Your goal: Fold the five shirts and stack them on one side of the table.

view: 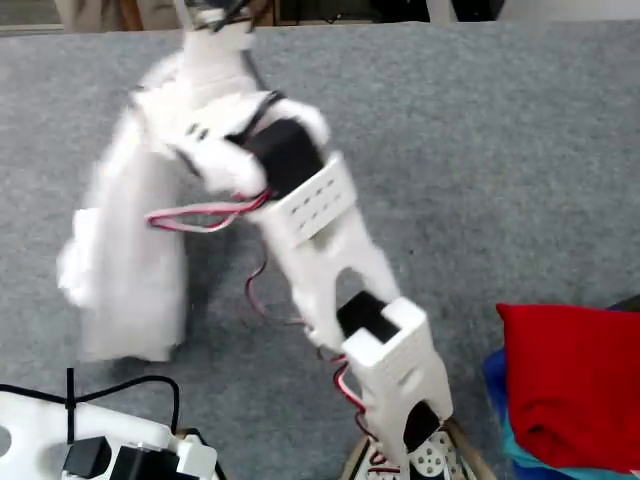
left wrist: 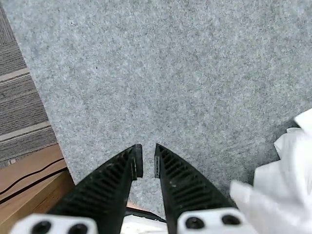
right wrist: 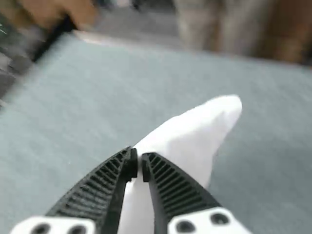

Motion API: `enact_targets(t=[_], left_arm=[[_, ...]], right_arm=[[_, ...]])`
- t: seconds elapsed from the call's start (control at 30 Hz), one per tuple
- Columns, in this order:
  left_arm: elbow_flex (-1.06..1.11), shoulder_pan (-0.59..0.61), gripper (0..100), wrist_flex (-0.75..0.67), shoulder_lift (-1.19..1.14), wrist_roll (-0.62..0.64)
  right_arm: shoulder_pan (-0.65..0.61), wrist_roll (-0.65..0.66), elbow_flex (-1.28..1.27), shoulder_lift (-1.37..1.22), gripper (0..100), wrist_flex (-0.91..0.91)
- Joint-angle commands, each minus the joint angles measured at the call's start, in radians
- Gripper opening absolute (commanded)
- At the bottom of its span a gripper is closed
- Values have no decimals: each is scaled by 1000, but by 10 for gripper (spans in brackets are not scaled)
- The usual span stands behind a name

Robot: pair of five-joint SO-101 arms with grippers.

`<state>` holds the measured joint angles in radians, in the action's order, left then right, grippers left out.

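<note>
A white shirt (view: 130,250) hangs lifted above the grey felt table (view: 480,150), its lower end drooping toward the left side. My right gripper (view: 215,20) holds its upper end near the table's far edge. In the right wrist view the right gripper (right wrist: 136,163) is shut on a fold of the white shirt (right wrist: 195,136). My left gripper (left wrist: 148,161) hovers over bare felt with its fingers almost together and nothing between them. Part of the white shirt (left wrist: 287,175) lies beside it.
A stack of folded shirts sits at the right front edge, a red one (view: 575,385) on top of a blue one (view: 497,380) and a teal one (view: 520,450). The left arm's base (view: 130,455) stands front left. The table edge (left wrist: 48,131) runs close to the left gripper.
</note>
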<state>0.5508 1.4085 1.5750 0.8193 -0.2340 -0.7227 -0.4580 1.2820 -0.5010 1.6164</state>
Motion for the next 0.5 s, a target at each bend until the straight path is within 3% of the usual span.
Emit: enact_targets(t=[0.0,0.2,0.47], left_arm=[[-5,3,60,-9,13,-6],[-5,3,60,-11,13,-6],[-5,-123,60,-11,13,-9]], right_arm=[[124,120,24,31,9,175],[309,265,-159,30,19,170],[386,292,-441,85,296,170]])
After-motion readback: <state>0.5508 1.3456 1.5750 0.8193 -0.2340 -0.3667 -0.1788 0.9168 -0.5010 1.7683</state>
